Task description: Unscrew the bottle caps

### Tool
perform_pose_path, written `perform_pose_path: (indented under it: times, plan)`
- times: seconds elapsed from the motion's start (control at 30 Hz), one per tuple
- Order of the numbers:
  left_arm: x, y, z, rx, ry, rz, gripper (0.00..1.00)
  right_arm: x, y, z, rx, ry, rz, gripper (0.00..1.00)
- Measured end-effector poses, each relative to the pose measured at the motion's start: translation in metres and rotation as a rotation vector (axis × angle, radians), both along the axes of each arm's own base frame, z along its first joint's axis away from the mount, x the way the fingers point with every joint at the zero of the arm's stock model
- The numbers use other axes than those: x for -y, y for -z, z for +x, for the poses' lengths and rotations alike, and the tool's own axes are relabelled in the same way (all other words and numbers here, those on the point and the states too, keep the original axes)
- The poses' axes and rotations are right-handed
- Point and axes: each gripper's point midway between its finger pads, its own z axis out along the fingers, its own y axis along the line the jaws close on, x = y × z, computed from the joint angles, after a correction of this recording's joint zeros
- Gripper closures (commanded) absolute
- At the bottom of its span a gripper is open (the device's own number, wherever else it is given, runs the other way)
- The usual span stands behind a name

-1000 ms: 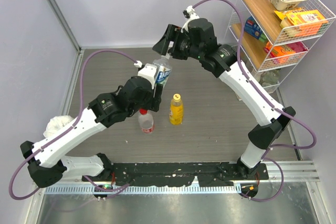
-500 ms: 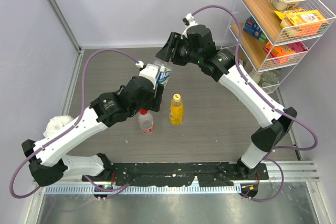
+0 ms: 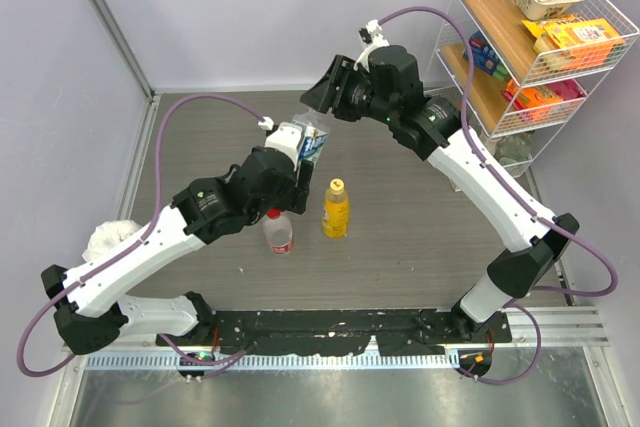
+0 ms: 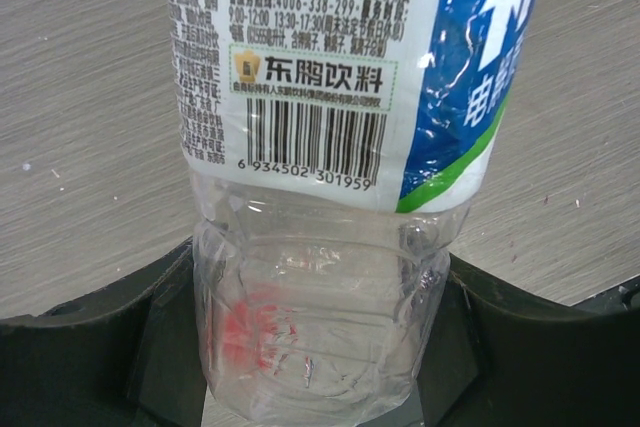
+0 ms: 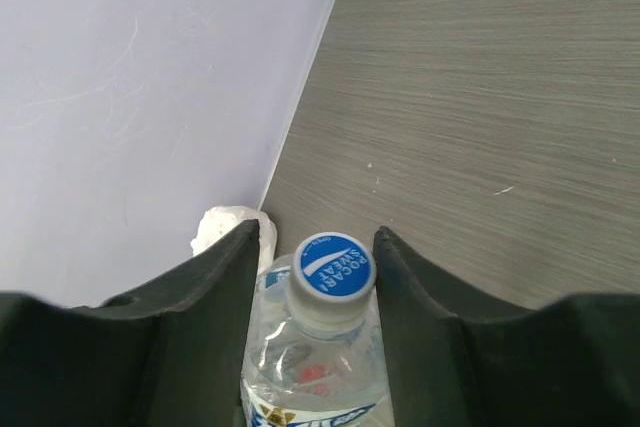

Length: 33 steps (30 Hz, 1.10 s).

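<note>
My left gripper (image 3: 300,154) is shut on the lower body of the clear bottle with the blue-white label (image 3: 311,139), holding it off the table; its bottom fills the space between the jaws (image 4: 312,347). The white-blue cap (image 5: 335,272) sits on the neck between my right gripper's (image 5: 318,247) fingers. The right finger lies at the cap's edge, and a narrow gap shows on the left side. In the top view the right gripper (image 3: 322,99) hovers at the bottle's top. A red-capped bottle (image 3: 278,231) and a yellow bottle (image 3: 336,208) stand on the table, caps on.
A wire shelf (image 3: 470,77) with snack boxes stands at the far right. A crumpled white lump (image 3: 106,238) lies by the left wall, also seen as a white lump (image 5: 226,226) in the right wrist view. Walls close off the left and back.
My right gripper's jaws have narrowed around the white-blue cap, and its wrist has turned and shifted only slightly. The left arm and its bottle have stayed put.
</note>
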Motion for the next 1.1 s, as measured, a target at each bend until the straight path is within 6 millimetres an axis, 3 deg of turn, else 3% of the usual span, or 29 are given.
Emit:
perform_pose_path:
  times: [0.1, 0.13, 0.4, 0.7, 0.9, 1.1]
  plan:
    - [-0.001, 0.000, 0.000, 0.001, -0.009, 0.004, 0.99, 0.001, 0.005, 0.002, -0.006, 0.011, -0.006, 0.78]
    - [-0.002, 0.000, 0.000, 0.002, -0.011, 0.006, 0.99, 0.002, 0.006, 0.004, -0.007, 0.014, -0.007, 0.98]
    - [-0.006, 0.004, -0.002, -0.005, -0.023, 0.034, 1.00, -0.001, 0.012, 0.004, -0.014, 0.008, 0.026, 0.98]
    - [-0.007, 0.004, -0.006, -0.023, -0.008, 0.042, 1.00, -0.001, 0.013, 0.000, 0.019, -0.125, 0.172, 0.98]
    - [0.000, -0.007, -0.012, -0.030, 0.026, -0.024, 1.00, 0.000, -0.003, -0.007, 0.080, -0.244, 0.251, 0.99]
    - [0.019, -0.027, -0.026, -0.040, 0.131, -0.152, 1.00, 0.015, -0.029, -0.025, 0.170, -0.358, 0.355, 0.98]
